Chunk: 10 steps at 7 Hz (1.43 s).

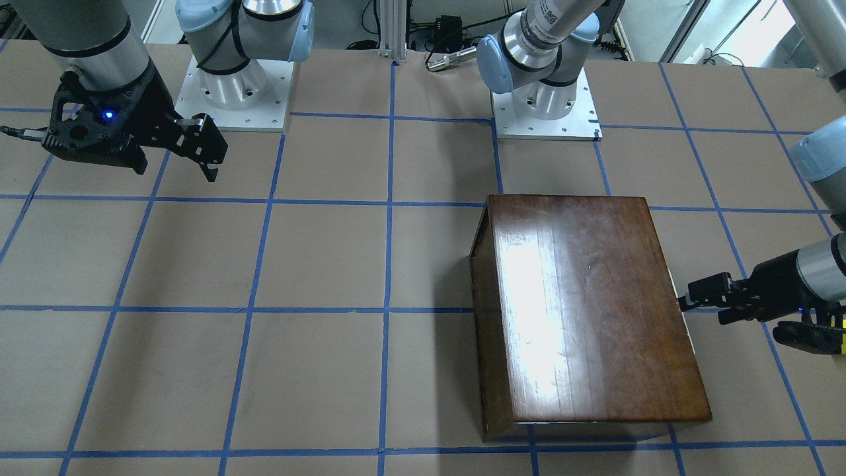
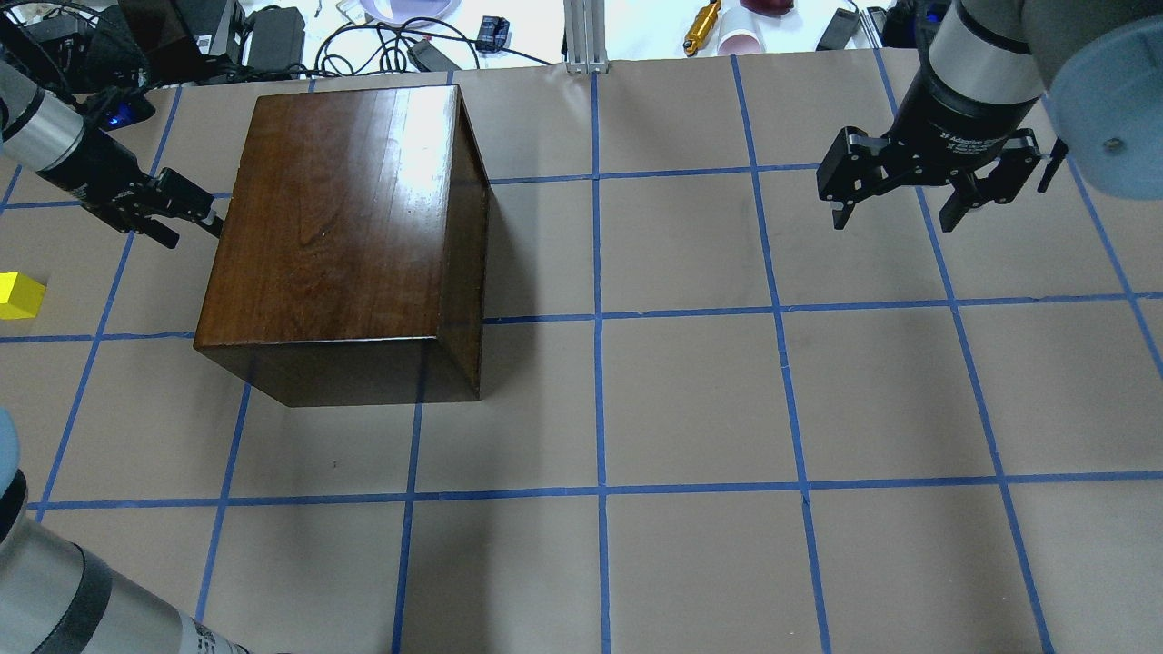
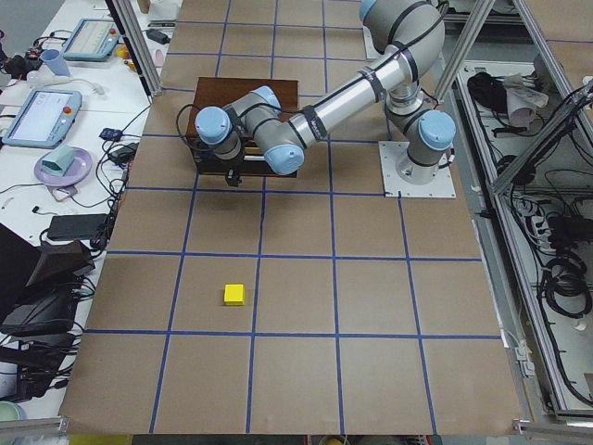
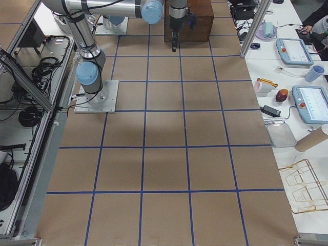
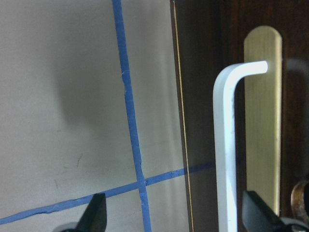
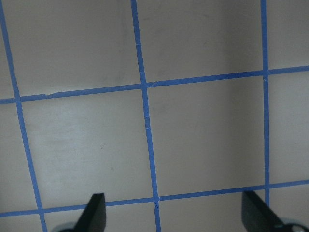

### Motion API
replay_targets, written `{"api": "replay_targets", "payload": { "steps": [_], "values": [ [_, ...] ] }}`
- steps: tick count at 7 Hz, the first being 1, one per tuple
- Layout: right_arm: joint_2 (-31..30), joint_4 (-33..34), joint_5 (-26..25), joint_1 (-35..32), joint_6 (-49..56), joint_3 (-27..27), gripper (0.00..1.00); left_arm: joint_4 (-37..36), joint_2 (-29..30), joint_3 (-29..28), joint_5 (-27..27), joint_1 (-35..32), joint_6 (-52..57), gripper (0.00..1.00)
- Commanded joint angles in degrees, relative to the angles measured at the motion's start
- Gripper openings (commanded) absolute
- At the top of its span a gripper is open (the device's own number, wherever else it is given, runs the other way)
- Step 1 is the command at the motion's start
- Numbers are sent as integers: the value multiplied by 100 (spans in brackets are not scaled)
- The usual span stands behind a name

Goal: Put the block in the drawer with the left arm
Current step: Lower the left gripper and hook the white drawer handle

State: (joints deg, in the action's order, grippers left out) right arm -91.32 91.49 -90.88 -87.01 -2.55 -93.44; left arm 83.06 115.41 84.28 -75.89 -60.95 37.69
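Observation:
The yellow block point(image 2: 18, 295) lies on the table to the left of the dark wooden box point(image 2: 345, 227), and it also shows in the exterior left view point(image 3: 234, 294). The drawer is pushed in. Only its dark front panel point(image 5: 203, 96) and the metal pull point(image 5: 226, 145) show, in the left wrist view. My left gripper point(image 2: 195, 229) is open and empty, close to that front. The pull stands between its fingertips point(image 5: 96, 215), nearer the right-hand one. My right gripper point(image 2: 899, 213) is open and empty, hovering far right.
The box point(image 1: 588, 311) stands on brown paper with a blue tape grid. Both arm bases point(image 1: 545, 99) are bolted at the robot's side. Cables and small items point(image 2: 382, 36) lie beyond the far edge.

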Motion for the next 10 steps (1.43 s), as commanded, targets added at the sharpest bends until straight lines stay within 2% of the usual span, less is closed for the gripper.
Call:
{"api": "replay_targets", "payload": {
  "steps": [1,10],
  "values": [
    [0,0,0,0,0,2,100,8,17,1,30,-4,19,100],
    [0,0,0,0,0,2,100,-272,210,-78,-14,-4,141,100]
  ]
}}
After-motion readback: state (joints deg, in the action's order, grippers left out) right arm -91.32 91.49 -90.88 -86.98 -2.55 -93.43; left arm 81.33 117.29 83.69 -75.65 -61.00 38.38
